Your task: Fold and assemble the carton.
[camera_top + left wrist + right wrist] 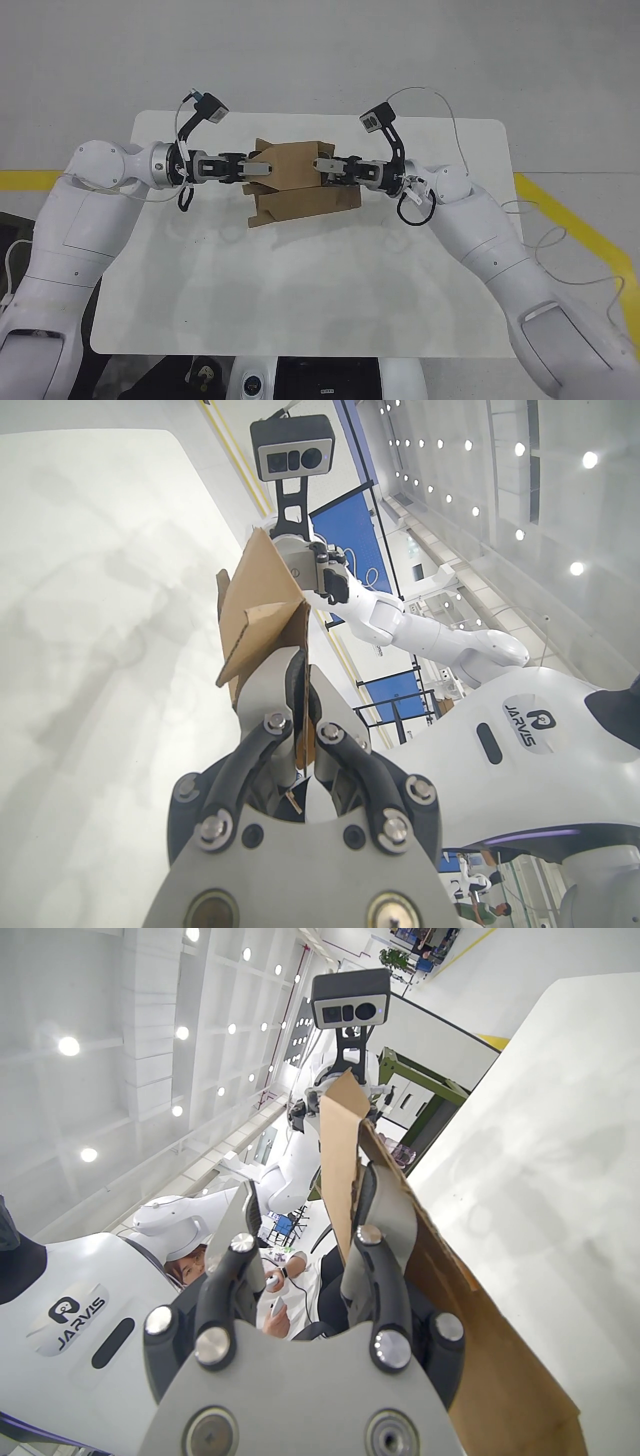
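brown cardboard carton [300, 185] sits over the middle of the white counter [300, 310], a bit toward the far edge, held btwn the two arms. it's only part-folded: one flat panel faces up, w/ a second layer and flaps sticking out below it on the robot's side. can't tell if its low edge touches the counter or hangs just above.

left tool [262, 168] comes in at the carton's left edge. seen from the left wrist cam, the left tool [300, 672] is clamped tight on a thin cardboard panel that runs edge-on btwn its pads. past it the carton [260, 600] fans out into angled flaps, w/ the counter [75, 600] behind.

right tool [328, 166] meets the carton's right edge, opposite the left one; the two tools point at each other w/ the carton btwn them. from the right wrist cam, the right tool [310, 1183] is spread wide and grips nothing. one finger [382, 1208] sits wedged btwn an upright flap and a bigger panel of the carton [440, 1278]. the other finger [240, 1218] stands well clear in the air. the counter [550, 1128] lies beyond the big panel.
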